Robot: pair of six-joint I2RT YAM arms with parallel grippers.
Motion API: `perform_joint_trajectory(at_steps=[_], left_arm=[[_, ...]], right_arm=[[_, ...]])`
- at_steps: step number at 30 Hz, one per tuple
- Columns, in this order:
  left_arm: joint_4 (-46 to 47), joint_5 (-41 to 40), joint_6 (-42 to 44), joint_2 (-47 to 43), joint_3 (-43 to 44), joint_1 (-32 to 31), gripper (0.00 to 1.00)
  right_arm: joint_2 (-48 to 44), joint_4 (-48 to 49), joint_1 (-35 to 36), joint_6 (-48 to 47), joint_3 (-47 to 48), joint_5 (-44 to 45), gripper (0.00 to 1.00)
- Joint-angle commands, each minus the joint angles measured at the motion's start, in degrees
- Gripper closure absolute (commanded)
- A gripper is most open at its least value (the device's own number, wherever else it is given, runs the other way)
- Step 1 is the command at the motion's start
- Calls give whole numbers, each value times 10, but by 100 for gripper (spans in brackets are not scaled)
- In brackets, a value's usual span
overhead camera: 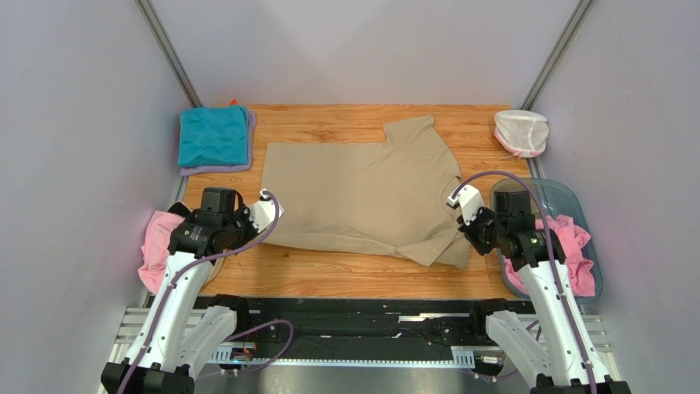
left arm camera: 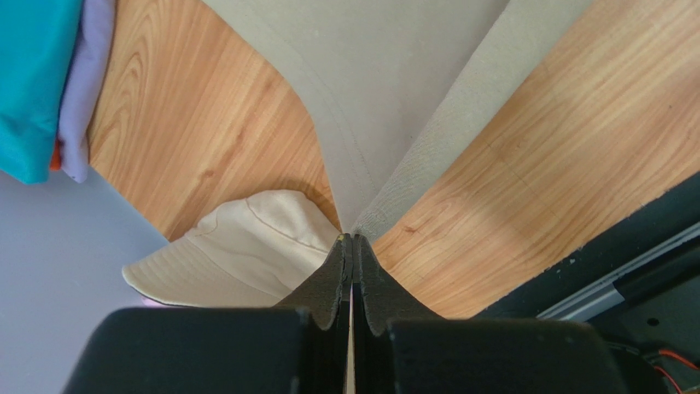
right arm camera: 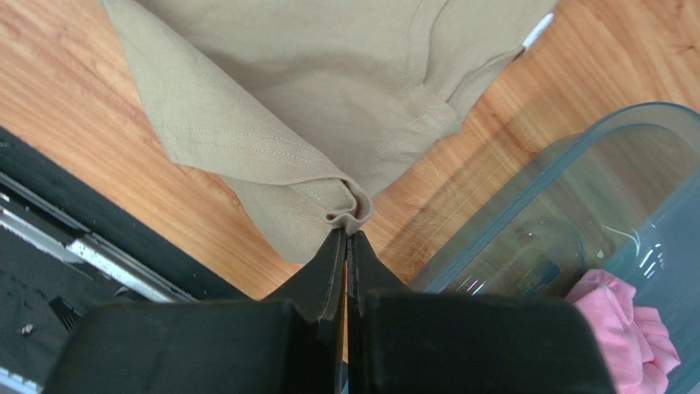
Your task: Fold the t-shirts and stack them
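Tan shirt (overhead camera: 361, 185) lies mid-desk, partly folded, with left tool (left arm camera: 352, 238) and right tool (right arm camera: 347, 234) each clamped on a near corner. Teal shirt (overhead camera: 214, 135) sits folded on lilac shirt (overhead camera: 215, 170) at the far-left corner. Pink shirts (overhead camera: 158, 242) lie crumpled at the side edges, not yet folded.

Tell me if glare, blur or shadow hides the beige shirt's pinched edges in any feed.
Top view: even light, sharp, soft shadows along the beige shirt. Left wrist: cloth crisp at the left hand, a pale light band on the wood. Right wrist: stitching crisp at the right hand; reflections only on the tub.
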Motion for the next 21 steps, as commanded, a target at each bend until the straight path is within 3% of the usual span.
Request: perform_joint_trajectory(at_steps=[1,7,9,12,16,21], left_arm=[[-47,-6,30,3,8,-12,100],[-89,-25,45,12,1,-20,100],[-102,-29,48,11,-6,-21,100],[-118,-29,54,4,-14,-21,90],[-133,-32,68,-9,-27,-21,66],[-114,-32,76,-12,-36,-21,52]], right_arm=[[29,-45,-1,-66,18,-16,100],[68,-87,-2,-93,25,-16,99],[72,-93,-2,-98,26,-16,93],[71,-103,-2,-102,27,-21,75],[67,-128,-1,-110,28,-25,34],[66,-127,-1,-112,31,-13,18]])
